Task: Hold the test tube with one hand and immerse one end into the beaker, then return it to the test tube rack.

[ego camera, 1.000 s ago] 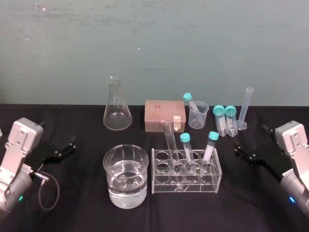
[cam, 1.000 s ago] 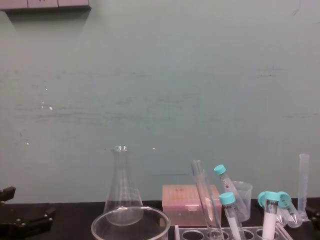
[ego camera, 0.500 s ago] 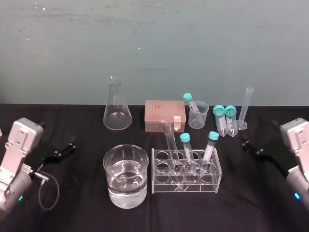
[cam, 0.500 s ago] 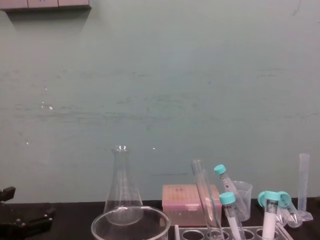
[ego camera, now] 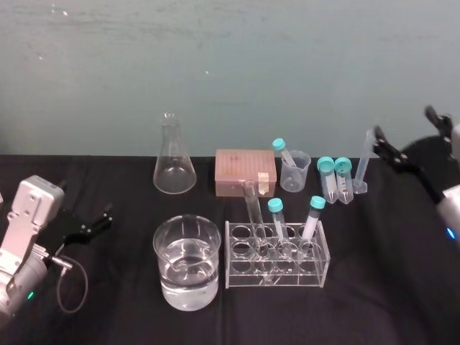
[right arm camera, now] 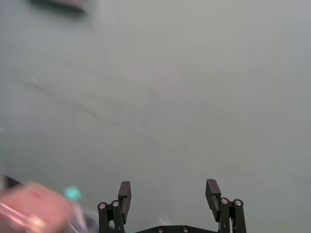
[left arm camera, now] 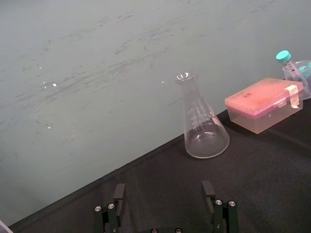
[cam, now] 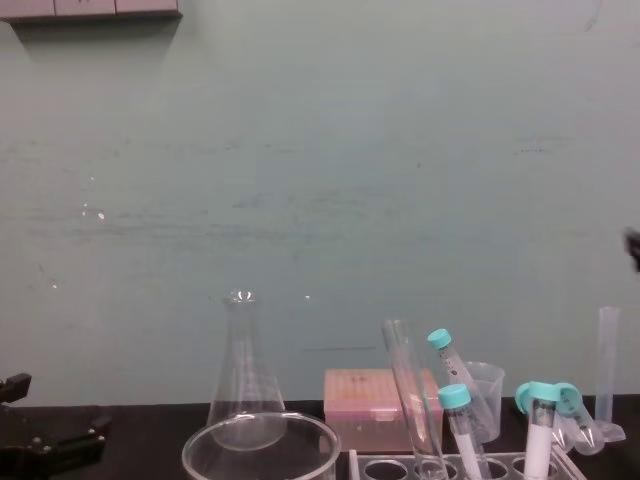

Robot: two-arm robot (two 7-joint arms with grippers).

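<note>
i see right gripper (right arm camera: 168, 190) high at far right, fingers spread, empty. left gripper (left arm camera: 164, 190) low at left, spread too. test tube rack (ego camera: 316, 260) centre, beaker (ego camera: 187, 262) just left of it; test tube (ego camera: 253, 208) leans in rack's left half.

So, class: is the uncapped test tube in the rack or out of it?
In. The test tube leans in a hole of the test tube rack.

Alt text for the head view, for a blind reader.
A long slim clear glass test tube leans in a pale translucent rack beside a wide glass beaker holding clear liquid. The right gripper hangs high at right, jaws open; the left gripper rests at left.
</note>
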